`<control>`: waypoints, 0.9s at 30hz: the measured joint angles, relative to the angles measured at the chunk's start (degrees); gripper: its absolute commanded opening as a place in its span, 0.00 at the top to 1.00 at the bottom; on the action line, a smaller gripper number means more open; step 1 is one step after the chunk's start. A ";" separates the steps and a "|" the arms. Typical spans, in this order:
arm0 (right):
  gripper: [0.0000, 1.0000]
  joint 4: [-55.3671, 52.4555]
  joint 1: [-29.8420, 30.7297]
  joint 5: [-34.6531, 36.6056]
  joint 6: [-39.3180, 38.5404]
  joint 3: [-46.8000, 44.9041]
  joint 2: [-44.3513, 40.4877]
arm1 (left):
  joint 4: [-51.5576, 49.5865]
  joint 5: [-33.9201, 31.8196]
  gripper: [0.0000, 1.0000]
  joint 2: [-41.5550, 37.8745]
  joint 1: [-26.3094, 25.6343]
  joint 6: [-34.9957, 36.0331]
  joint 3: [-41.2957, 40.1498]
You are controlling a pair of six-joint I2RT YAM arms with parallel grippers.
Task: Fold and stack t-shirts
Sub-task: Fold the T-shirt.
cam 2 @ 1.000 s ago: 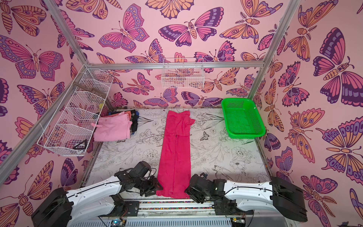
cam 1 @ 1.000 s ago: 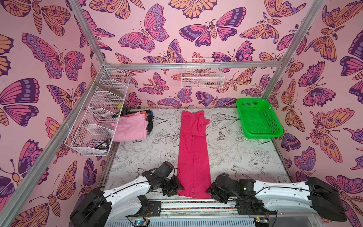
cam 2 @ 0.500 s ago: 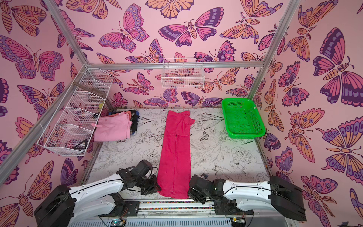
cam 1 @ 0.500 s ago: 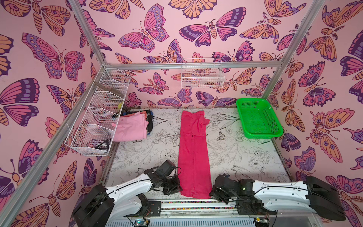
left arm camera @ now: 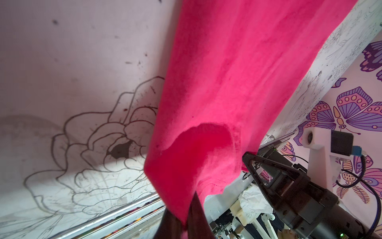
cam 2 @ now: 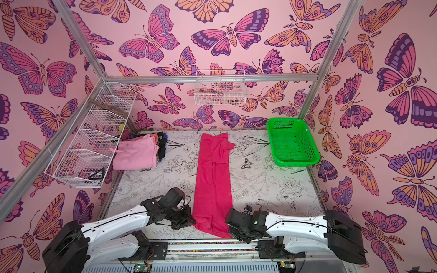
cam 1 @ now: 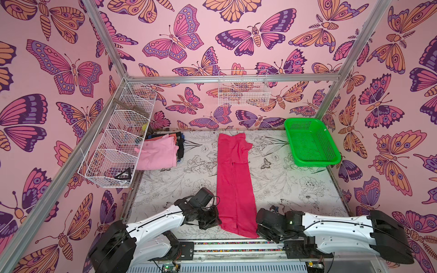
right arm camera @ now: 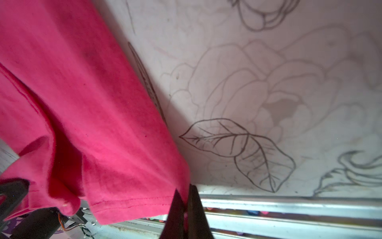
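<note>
In both top views I get bright, even, diffuse light with no glare, only soft shadows on the desk (cam 1: pixel 283 179) beneath the arms, and the wide lens bows the frame posts (cam 1: pixel 104 40) toward the picture edges. In the left wrist view the crimson t-shirt (left arm camera: pixel 227 82) is so close that it goes soft. It throws a grey shadow over the desk beside one paler strip, and the left hand (left arm camera: pixel 185 222) is a dark, unfocused silhouette. The right wrist view looks hazier and washed out, with the right hand (right arm camera: pixel 186 209) equally dark and blurred.
</note>
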 measured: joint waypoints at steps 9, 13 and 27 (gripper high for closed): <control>1.00 -3.34 -0.09 2.82 -2.36 2.12 -0.74 | -1.07 -0.94 1.00 0.02 0.00 0.66 2.49; 1.00 -4.33 -1.29 3.50 -4.81 4.76 0.42 | -1.95 -1.33 1.00 0.42 0.00 0.96 3.10; 1.00 -6.32 -5.46 4.55 -13.55 15.04 7.30 | -4.31 -1.99 1.00 5.92 0.00 4.94 12.52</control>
